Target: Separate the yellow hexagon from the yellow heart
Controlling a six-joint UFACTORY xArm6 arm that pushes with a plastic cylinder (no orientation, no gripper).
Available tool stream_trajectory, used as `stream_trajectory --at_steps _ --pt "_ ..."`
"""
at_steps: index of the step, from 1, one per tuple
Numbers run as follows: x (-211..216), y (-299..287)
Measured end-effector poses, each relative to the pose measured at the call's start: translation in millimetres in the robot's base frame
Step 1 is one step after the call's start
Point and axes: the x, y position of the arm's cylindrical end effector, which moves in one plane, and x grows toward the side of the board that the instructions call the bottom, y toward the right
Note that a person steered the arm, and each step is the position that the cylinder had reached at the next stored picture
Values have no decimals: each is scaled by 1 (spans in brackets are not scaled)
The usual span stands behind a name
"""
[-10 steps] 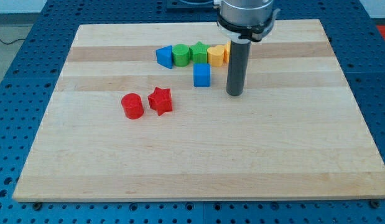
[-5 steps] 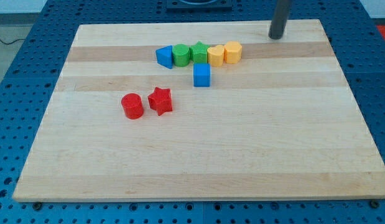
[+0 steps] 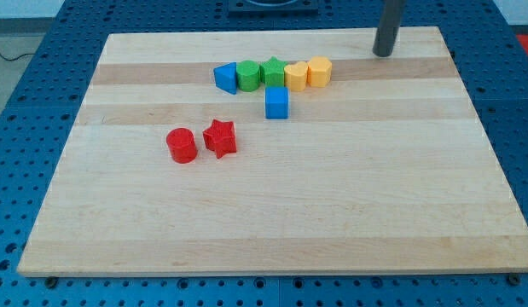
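The yellow hexagon (image 3: 319, 71) sits at the right end of a row of blocks near the view's top. The yellow heart (image 3: 296, 76) touches its left side. My tip (image 3: 384, 53) stands on the board near the top edge, up and to the right of the hexagon, well apart from it.
Left of the heart in the same row are a green star (image 3: 273, 72), a green cylinder (image 3: 248, 75) and a blue block (image 3: 224, 77). A blue cube (image 3: 277, 103) lies just below the row. A red cylinder (image 3: 182, 145) and a red star (image 3: 219, 136) lie at mid-left.
The rod moved from just below the yellow hexagon up to the board's top right, then shifted slightly right and down. No block has moved.
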Motion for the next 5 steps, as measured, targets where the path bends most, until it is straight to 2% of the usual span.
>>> stream_trajectory --at_steps 2,4,5 --pt "0 -15" --pt "0 -82" --pt "17 -116"
